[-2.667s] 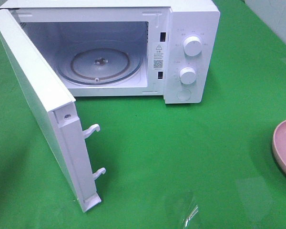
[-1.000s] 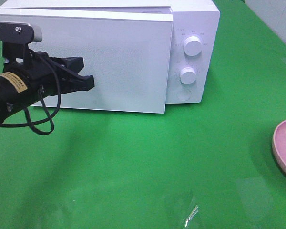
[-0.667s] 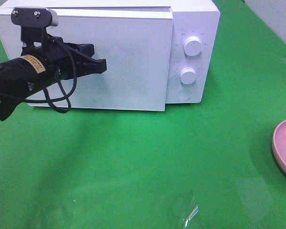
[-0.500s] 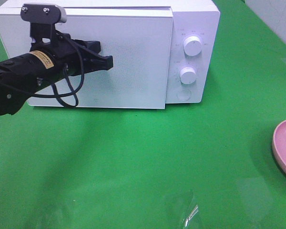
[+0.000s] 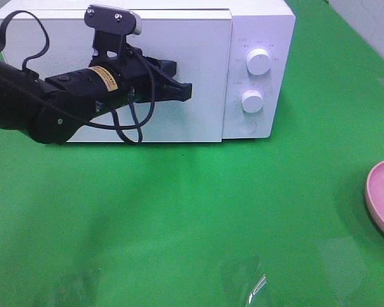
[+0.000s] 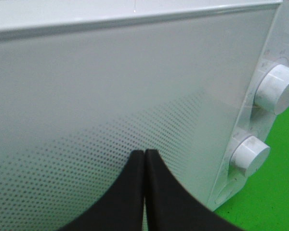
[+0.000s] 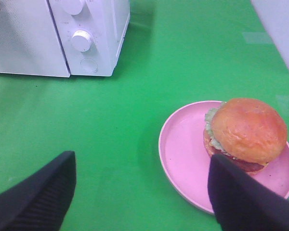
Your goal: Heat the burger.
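The burger [image 7: 245, 132], with a tan-brown bun and green lettuce, sits on a round pink plate [image 7: 183, 154] in the right wrist view. My right gripper [image 7: 140, 158] hovers above and short of the plate, its dark fingers wide open and empty. The white microwave [image 5: 259, 25] stands at the back with its door [image 5: 205, 57] shut. My left gripper [image 5: 187, 91] is shut, its tip at the door's front toward the right edge. In the left wrist view the left gripper [image 6: 144, 153] points at the dotted door panel.
Two white knobs [image 5: 259, 62] [image 5: 251, 101] and a round button [image 5: 246, 126] sit on the microwave's right panel. The pink plate's edge [image 5: 381, 198] shows at the right border of the exterior view. Green cloth [image 5: 198, 217] covers the table.
The microwave door, open in the earliest frame, is shut. My shut left gripper has slid right across the door's front. The plate has not moved.
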You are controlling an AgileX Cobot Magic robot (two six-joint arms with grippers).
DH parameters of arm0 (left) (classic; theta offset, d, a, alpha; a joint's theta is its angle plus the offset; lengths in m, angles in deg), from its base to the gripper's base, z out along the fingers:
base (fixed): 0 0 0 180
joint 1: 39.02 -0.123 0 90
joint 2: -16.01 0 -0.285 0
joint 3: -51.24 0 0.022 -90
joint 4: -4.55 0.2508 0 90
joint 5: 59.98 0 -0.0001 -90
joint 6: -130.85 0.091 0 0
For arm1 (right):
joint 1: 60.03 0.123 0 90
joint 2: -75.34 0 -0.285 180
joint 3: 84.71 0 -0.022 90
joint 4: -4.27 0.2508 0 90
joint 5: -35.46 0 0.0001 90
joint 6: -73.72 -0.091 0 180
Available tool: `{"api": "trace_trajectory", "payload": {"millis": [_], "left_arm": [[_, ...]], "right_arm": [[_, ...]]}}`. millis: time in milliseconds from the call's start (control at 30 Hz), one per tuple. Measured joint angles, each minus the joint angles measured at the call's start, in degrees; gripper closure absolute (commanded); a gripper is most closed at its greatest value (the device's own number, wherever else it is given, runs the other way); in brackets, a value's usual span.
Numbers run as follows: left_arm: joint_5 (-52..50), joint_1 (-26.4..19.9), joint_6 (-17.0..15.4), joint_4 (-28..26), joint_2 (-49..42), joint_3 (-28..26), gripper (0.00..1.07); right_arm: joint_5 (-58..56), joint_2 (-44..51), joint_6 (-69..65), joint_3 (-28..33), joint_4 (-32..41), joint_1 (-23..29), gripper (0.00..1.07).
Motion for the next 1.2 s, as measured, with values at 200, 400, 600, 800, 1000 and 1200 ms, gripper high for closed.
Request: {"api": "trace_trajectory", "payload": {"millis": [200,400,600,800,1000,1200], "left_arm": [[2.01,0.40,2.06,-1.49,1.60,-2.64,1.07],[6.19,1.32,3.21,-2.69,1.26,-3.95,1.07],[12.09,2.41,3.21,-6.82,-0.92,-4.13,1.07],[22.40,5.61,3.21,-8.19,-4.35,-3.32,0.67],[35.24,7.96,3.21,-8.19,-6.82,-3.21,0.04],[53.34,8.71,2.92,-8.37,-10.20,-3.21,0.06]], "right_arm": [[0.00,0.00,0.00,0.00,0.11,0.00,0.34],[0.00,0.00,0.00,0.00,0.17,0.00,0.34],[0.00,0.00,0.00,0.00,0.17,0.00,0.34],[0.00,0.00,0.00,0.00,0.17,0.00,0.34],[0.00,0.00,0.00,0.00,0.17,0.00,0.34],[0.00,0.00,0.00,0.00,0.17,0.00,0.34]]}}
